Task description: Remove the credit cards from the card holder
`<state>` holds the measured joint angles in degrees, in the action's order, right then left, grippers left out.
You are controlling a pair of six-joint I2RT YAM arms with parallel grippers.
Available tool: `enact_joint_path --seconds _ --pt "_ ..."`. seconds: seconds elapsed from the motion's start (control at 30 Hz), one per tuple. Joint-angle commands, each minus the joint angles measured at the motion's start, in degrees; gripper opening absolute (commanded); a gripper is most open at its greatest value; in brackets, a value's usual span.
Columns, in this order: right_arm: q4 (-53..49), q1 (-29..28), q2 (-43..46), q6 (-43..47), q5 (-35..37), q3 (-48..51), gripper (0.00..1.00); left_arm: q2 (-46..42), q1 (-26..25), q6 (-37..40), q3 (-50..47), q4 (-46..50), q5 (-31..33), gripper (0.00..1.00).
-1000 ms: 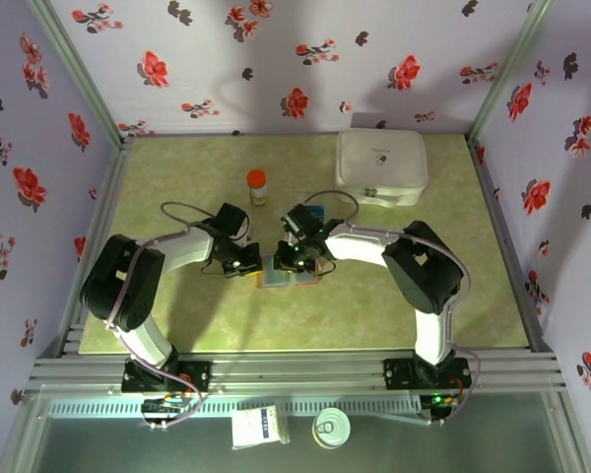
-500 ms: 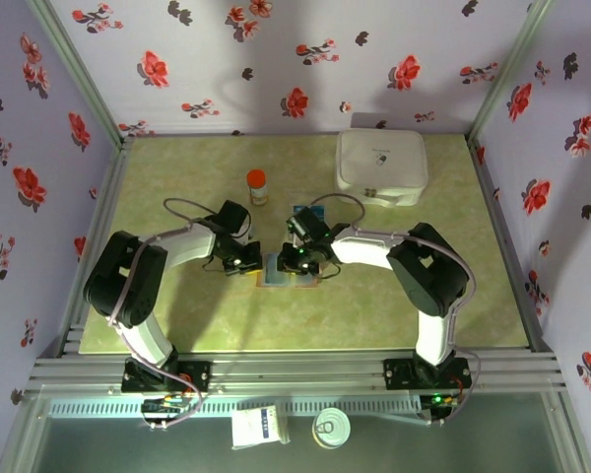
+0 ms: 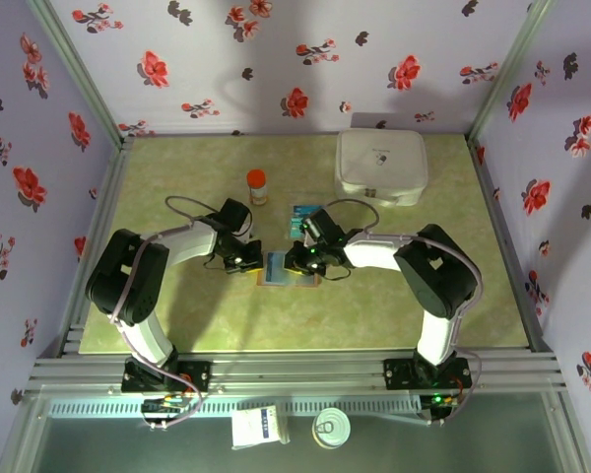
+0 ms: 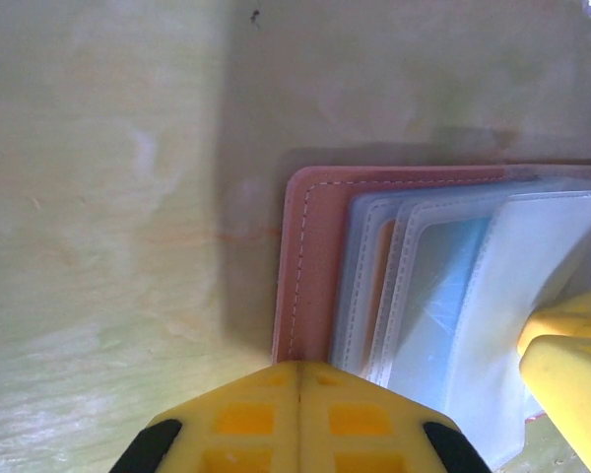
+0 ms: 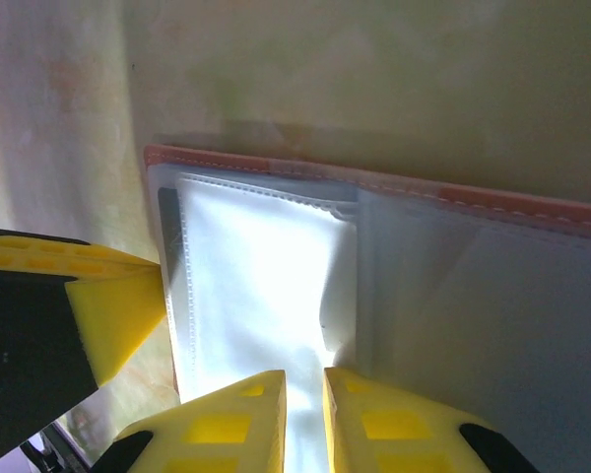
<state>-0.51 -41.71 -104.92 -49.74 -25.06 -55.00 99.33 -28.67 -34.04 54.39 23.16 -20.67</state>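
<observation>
Right gripper (image 3: 294, 264) has slid rightward over the card holder (image 3: 276, 266) since a second ago, baring more of its blue inside and a loose teal credit card (image 3: 302, 213) just beyond it. Left gripper (image 3: 250, 263) has barely shifted.

Card holder lies open and flat mid-table, between the two grippers. Left wrist view: left gripper (image 4: 300, 394) fingers are pressed together at the holder's brown stitched edge (image 4: 310, 256). Clear sleeves are fanned there, with a teal card (image 4: 443, 286) inside one and an orange sliver (image 4: 379, 286) under another. Right wrist view: right gripper (image 5: 303, 384) fingers are nearly together with a thin slit over a clear sleeve (image 5: 266, 276). Cannot tell if it pinches it.

Bare green table (image 3: 355, 315) is open on the near side and to the right; the holder is well away from every edge. Farther back, an orange-capped bottle (image 3: 258, 185) stands behind the left gripper. White case (image 3: 380, 168) sits at the far right, near the back wall.
</observation>
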Motion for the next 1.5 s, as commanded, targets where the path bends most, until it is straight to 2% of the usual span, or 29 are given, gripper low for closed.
enact_joint_path --seconds 0.0,0.37,0.47,0.63,0.87,1.23,1.47 --pt "2.12 0.67 1.21 -1.47 -0.93 1.36 0.18 0.64 0.01 1.11 0.21 2.89 2.75 0.00" --pt "4.58 1.24 0.20 -0.85 -2.96 3.23 0.14 -5.56 0.27 -0.33 2.10 5.50 2.42 0.03" --pt "5.74 1.46 0.02 -0.97 -3.40 3.84 0.13 -7.15 0.27 -2.46 2.41 3.94 -0.39 0.11" --pt "8.37 1.64 -0.11 -1.84 -3.88 5.19 0.13 -6.58 -0.54 -7.54 0.56 -3.96 -7.45 0.25" --pt "10.96 1.89 -1.11 -2.60 -5.37 5.96 0.13 -2.33 -1.92 -8.15 0.72 -5.66 -8.04 0.34" --pt "12.38 2.07 -1.61 -3.35 -5.98 6.48 0.13 1.29 -2.40 -8.58 0.01 -7.10 -7.73 0.34" --pt "15.02 2.07 -0.61 -4.74 -6.71 7.50 0.15 0.11 -2.80 -9.63 0.34 -8.27 -8.21 0.24"
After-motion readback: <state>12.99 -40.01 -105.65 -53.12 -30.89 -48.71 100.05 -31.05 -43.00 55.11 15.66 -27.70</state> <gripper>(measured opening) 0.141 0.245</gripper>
